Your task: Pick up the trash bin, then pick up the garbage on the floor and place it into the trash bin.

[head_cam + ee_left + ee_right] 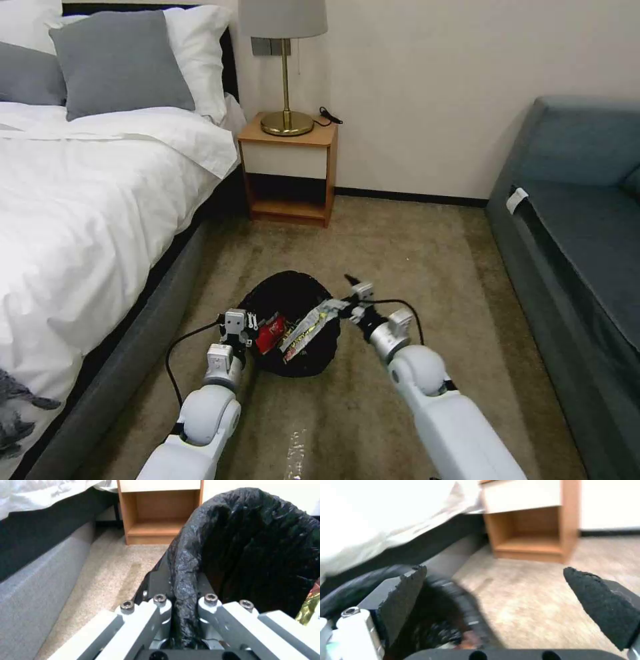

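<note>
**Op:** Holding the left gripper pinched tight on the bagged rim of the trash bin, which I have lifted between my 2 arms above the carpet, near the bed.

**Spotter:** And the right?

**Op:** Right gripper is spread wide with nothing between its black pads, sitting just past the bin's right rim. A silver-and-yellow wrapper lies across the bin mouth, and a red packet sits inside beside it.

**Spotter:** That wrapper looks only half in.

**Op:** I judge so too. I would keep the bin level and the left pinch firm, since the liner is slippery. A clear bottle lies on the carpet close to my base, so there is more to collect.
</note>
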`<state>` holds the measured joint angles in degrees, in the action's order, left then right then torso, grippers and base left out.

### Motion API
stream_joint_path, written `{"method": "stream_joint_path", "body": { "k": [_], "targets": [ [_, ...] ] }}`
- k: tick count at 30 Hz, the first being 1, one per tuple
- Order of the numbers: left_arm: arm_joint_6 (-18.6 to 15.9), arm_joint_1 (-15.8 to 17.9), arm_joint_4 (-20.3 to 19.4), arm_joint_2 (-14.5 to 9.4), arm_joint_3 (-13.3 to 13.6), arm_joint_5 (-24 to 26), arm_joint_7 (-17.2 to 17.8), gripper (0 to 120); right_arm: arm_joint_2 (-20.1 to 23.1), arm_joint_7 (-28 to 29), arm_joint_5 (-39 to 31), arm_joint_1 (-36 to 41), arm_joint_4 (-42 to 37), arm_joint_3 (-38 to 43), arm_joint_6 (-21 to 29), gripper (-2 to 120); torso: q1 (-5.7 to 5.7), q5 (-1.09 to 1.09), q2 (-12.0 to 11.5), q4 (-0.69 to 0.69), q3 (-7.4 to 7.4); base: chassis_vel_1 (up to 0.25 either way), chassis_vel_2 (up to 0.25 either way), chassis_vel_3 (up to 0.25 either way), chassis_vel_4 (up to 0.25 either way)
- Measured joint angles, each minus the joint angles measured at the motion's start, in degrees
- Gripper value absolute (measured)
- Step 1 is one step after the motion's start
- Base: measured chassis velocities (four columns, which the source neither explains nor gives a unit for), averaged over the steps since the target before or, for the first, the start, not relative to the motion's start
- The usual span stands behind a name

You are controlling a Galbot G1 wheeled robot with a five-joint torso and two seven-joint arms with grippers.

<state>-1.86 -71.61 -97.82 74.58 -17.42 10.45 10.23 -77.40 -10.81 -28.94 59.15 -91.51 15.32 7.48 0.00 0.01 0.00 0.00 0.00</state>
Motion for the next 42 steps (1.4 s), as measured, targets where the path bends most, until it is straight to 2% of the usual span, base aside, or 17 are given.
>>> {"method": "stream_joint_path", "body": {
  "k": [4, 7, 16, 20, 25, 27, 32, 34, 36, 37, 40, 42],
  "targets": [
    [0.3, 0.0, 0.0, 1.6, -0.4, 0.7, 0.3, 4, -0.2, 5.8, -8.4, 0.3, 0.8, 6.9, 4.9, 100, 0.0, -0.01, 0.0, -0.01, 0.0, 0.0, 0.0, 0.0, 0.0],
    [0.4, 0.0, 0.1, 2.2, -0.6, 0.9, 0.4, 4, -0.2, 6.7, -10.1, 0.7, 2.6, 9.6, 5.6, 100, 0.0, 0.0, 0.0, -0.01, 0.0, 0.0, 0.0, 0.0, 0.0],
    [0.7, 0.3, 0.4, 4.3, -2.3, 2.7, 0.7, 4, 0.2, 6.8, -12.1, 2.5, 8.7, 15.5, 4.5, 100, 0.0, 0.01, 0.0, -0.01, 0.0, 0.0, 0.0, 0.0, 0.0],
    [0.1, 0.7, 0.0, 6.9, -3.6, 6.7, 1.7, 4, 0.0, 6.4, -12.8, 3.0, 11.0, 17.8, 3.5, 100, 0.0, 0.0, 0.0, -0.01, 0.0, 0.0, 0.0, 0.0, 0.0],
    [-0.3, 0.7, -0.5, 8.4, -4.2, 9.3, 2.2, 4, -0.1, 5.8, -12.3, 4.0, 11.8, 18.6, 2.8, 100, 0.0, 0.0, 0.0, -0.01, 0.0, 0.0, 0.0, 0.0, 0.0],
    [-0.1, 0.3, -0.4, 9.8, -5.2, 12.3, 2.6, 4, -0.2, 5.4, -12.0, 4.9, 12.1, 19.1, 2.3, 100, 0.0, 0.0, 0.0, -0.01, 0.0, 0.0, 0.0, 0.0, 0.0],
    [0.2, 0.1, 0.1, 11.0, -6.4, 16.2, 3.2, 4, -0.5, 4.9, -11.8, 5.5, 12.1, 19.8, 1.8, 100, 0.0, 0.0, 0.0, -0.01, 0.0, 0.0, 0.0, 0.0, 0.0],
    [0.6, 0.2, 1.0, 12.0, -8.3, 21.0, 3.9, 4, -0.7, 4.2, -11.7, 6.3, 12.1, 20.6, 1.0, 100, 0.0, -0.01, 0.0, 0.0, 0.0, 0.0, 0.0, 0.0, 0.0],
    [0.6, 0.2, 1.2, 12.1, -8.6, 22.1, 4.1, 4, -0.8, 4.1, -11.6, 6.4, 12.1, 20.7, 0.9, 100, 0.0, -0.01, 0.0, 0.0, 0.0, 0.0, 0.0, 0.0, 0.0],
    [0.6, 0.5, 1.7, 12.3, -9.3, 25.0, 4.6, 4, -1.0, 3.8, -11.3, 6.9, 12.1, 21.1, 0.6, 100, 0.0, -0.01, 0.0, 0.0, 0.0, 0.0, 0.0, 0.0, 0.0],
    [0.4, 0.7, 2.0, 12.3, -9.8, 27.2, 5.3, 4, -1.2, 3.6, -10.6, 7.3, 12.1, 21.5, 0.3, 100, 0.0, -0.01, 0.0, -0.01, 0.0, 0.0, 0.0, 0.0, 0.0],
    [-0.7, 1.2, 2.0, 12.2, -10.3, 30.9, 6.9, 4, -1.5, 3.2, -9.3, 7.9, 12.3, 22.1, -0.2, 100, 0.0, -0.01, 0.0, 0.0, 0.0, 0.0, 0.0, 0.0, 0.0]
  ]
}}
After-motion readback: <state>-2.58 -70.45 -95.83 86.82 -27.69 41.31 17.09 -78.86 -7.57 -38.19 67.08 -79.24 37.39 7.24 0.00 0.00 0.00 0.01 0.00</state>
